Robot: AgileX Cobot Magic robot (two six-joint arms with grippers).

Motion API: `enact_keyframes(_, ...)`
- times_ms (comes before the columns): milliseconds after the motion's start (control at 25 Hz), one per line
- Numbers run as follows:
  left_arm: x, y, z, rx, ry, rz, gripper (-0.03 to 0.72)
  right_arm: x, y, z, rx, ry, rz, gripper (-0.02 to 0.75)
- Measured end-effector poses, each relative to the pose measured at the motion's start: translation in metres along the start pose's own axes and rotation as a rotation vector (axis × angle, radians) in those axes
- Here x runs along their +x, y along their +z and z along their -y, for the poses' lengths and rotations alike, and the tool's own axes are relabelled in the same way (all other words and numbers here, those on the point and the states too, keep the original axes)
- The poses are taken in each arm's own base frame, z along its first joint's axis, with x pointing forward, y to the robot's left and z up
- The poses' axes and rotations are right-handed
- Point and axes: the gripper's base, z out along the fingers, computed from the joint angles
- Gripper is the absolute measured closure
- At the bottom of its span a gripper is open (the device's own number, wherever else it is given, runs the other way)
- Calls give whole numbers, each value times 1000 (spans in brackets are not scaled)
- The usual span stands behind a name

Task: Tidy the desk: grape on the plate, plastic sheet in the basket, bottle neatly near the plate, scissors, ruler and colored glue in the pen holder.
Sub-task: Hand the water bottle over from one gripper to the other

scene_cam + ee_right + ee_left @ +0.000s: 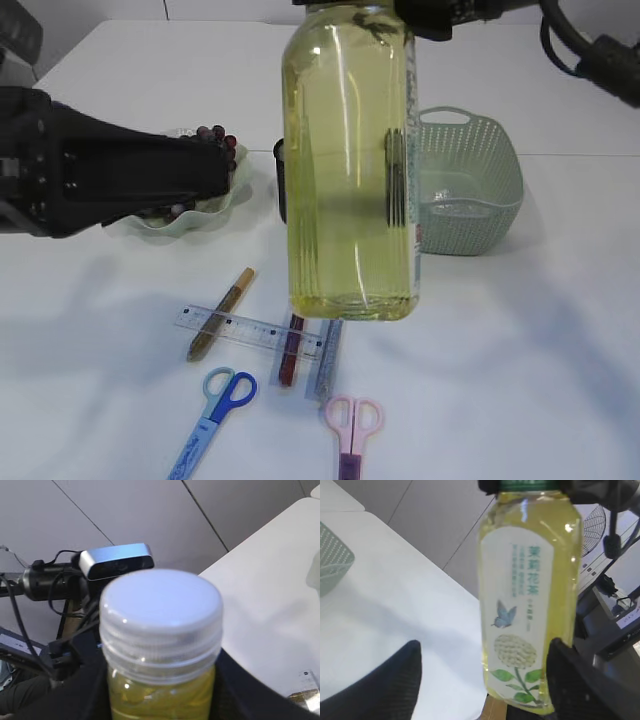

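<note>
Up close to the exterior camera hangs the bottle (350, 170), full of yellow liquid, its base well above the tabletop (520, 380). The right gripper (160, 680) has it by the neck: in the right wrist view the dark fingers (245, 690) sit on either side just below the white cap (161, 612), closed on the bottle.

The left gripper (485, 680) stands spread wide to the left of the bottle; in its wrist view the left finger is well clear of the label (530, 620), while the right finger (570, 680) shows in front of the bottle's edge, without touching it. It grips nothing.

On the tabletop, the grapes (218, 138) lie on the pale green plate (215, 215), partly behind the left arm. The green basket (480, 190) stands to the right. Near the front lie the clear ruler (250, 330), a brown glue pen (222, 312), a dark red one (291, 352), the blue scissors (215, 410) and pink scissors (352, 425).
</note>
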Motion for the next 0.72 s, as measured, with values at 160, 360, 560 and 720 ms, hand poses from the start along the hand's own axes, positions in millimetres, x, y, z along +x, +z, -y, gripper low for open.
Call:
enact_keyframes(160, 5, 5, -12, -4, -9, -12, 118, 0, 2, -1, -8, -1, -3, 380)
enact_keyframes(360, 5, 6, -15, -4, -8, -6, 116, 0, 2, -1, -8, -10, -3, 380)
enact_keyframes(560, 3, 6, -15, -3, -47, 14, 116, 0, 2, -1, -8, -21, -2, 380)
enact_keyframes(720, 3, 6, -15, 0, -120, 19, 85, 0, 2, -1, -8, -25, -2, 381)
